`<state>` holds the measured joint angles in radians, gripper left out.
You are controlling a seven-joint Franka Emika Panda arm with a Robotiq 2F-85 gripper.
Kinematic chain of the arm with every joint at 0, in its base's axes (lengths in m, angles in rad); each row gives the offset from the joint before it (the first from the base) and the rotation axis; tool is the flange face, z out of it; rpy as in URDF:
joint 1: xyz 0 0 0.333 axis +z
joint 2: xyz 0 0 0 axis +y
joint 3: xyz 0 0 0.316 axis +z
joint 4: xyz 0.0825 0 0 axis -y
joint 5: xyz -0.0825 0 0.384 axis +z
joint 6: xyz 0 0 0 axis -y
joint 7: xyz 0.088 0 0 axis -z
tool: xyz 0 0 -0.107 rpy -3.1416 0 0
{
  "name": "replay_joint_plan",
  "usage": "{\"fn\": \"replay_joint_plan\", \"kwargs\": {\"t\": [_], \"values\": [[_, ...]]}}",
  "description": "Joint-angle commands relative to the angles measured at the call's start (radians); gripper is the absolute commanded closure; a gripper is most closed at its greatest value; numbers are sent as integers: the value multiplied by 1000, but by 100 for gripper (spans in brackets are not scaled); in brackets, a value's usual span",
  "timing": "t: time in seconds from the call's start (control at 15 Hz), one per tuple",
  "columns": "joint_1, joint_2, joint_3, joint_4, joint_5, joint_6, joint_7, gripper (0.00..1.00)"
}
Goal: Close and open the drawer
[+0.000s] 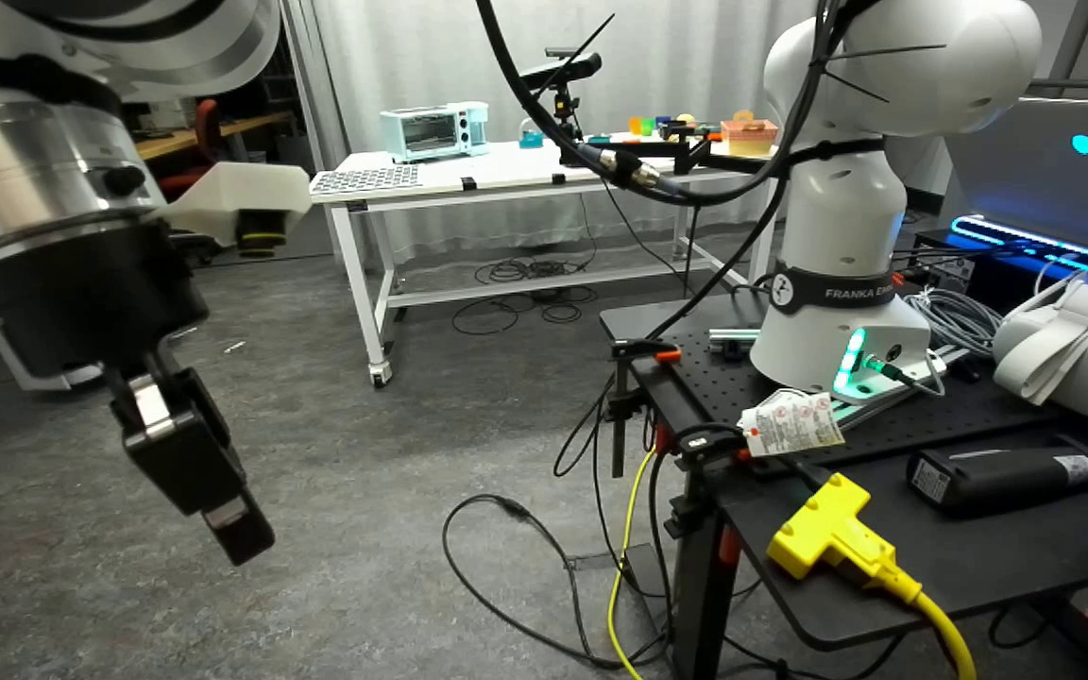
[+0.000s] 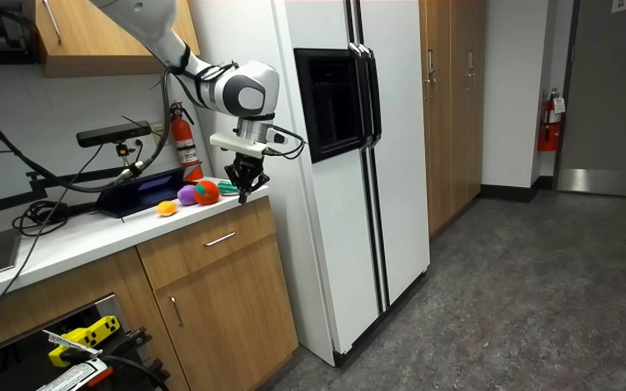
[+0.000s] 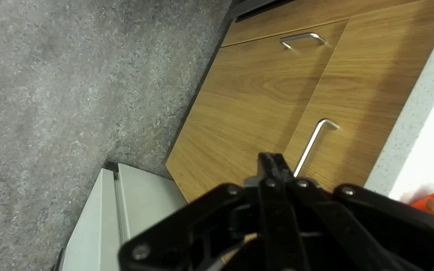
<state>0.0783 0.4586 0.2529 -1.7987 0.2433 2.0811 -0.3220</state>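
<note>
The light tan wood-fronted drawer [image 2: 204, 254] sits just under the right end of the long white counter [image 2: 85, 233], closed, its face level with the woodwork around it. A slim silver bar handle [image 2: 219, 239] runs across that front. The black jointed metal tool [image 2: 243, 199] hangs with its fingers downward by the near edge of the counter, higher than the handle and a little to its right, a visible gap between the two. Its fingers are pressed together; in the wrist view the fingertips [image 3: 266, 165] overlap the drawer front just beside one end of the handle.

Below the drawer is a light tan wood cabinet door [image 2: 231, 315] with an upright silver handle. A tall white refrigerator [image 2: 340, 217] stands to the right. On the counter above the drawer, left of the tool, are a small round orange ball [image 2: 166, 208], a purple rounded piece [image 2: 186, 195] and a red ball with a green patch [image 2: 208, 194].
</note>
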Motion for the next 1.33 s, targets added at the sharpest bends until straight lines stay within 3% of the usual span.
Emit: {"fn": "replay_joint_plan", "kwargs": {"t": [0.0,0.67,1.27], "values": [[5,-30,-22,-43,-34,2,-47,73],[-5,-23,-44,-42,-98,-10,-108,1],[-3,-2,-48,-31,-80,-13,-89,0]]}}
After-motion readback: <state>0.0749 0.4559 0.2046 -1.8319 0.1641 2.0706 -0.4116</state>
